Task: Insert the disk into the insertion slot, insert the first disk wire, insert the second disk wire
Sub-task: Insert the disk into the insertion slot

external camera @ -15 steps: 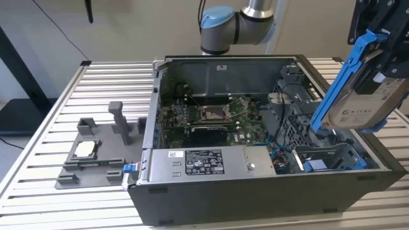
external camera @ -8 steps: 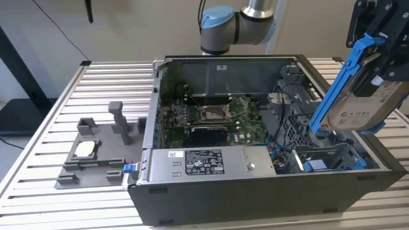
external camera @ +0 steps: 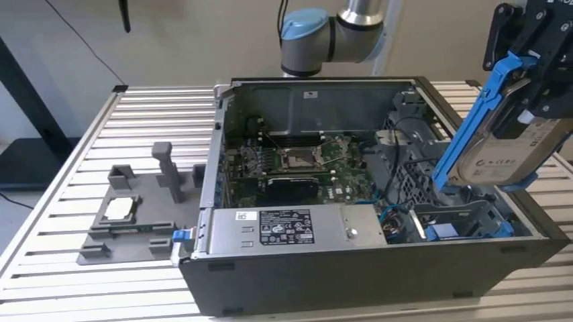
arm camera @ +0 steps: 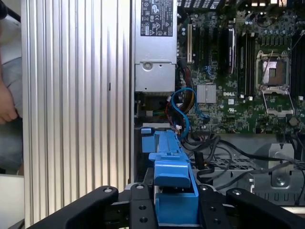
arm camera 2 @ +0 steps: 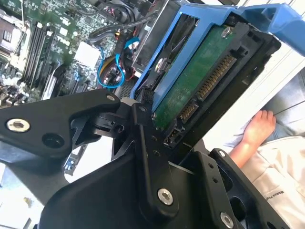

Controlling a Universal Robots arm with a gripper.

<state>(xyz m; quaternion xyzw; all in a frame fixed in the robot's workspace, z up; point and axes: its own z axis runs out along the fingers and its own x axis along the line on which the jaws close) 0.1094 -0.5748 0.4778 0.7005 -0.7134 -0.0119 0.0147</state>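
Finding one: my claw (external camera: 530,111) is clamped on the disk (external camera: 501,155), its fingers pressed against the blue carrier frame that wraps the silver drive. The disk hangs in the air, tilted, over the end of the open computer case (external camera: 358,272) at the exterior view's right. It is not seated. The insertion slot (external camera: 461,227), a dark bay with blue clips, lies below the disk inside that corner of the case. Finding two, markings: the disk's silver face carries a pale printed label with small symbols. The second wrist view shows the disk's underside (arm camera 2: 200,81) as a green circuit board with a row of connector pins. The grey power-supply box (external camera: 286,231) along the case's near wall bears a white label and a black one, both densely printed. Finding three, surroundings: the motherboard (external camera: 296,161) lies exposed in the case, with blue cables (arm camera: 183,102) looping near the power-supply box. The case stands on a slatted metal table (external camera: 152,114). A grey fixture (external camera: 134,225) sits beside it at the exterior view's left. A person's hand (arm camera 2: 259,126) is visible beyond the disk in the second wrist view.
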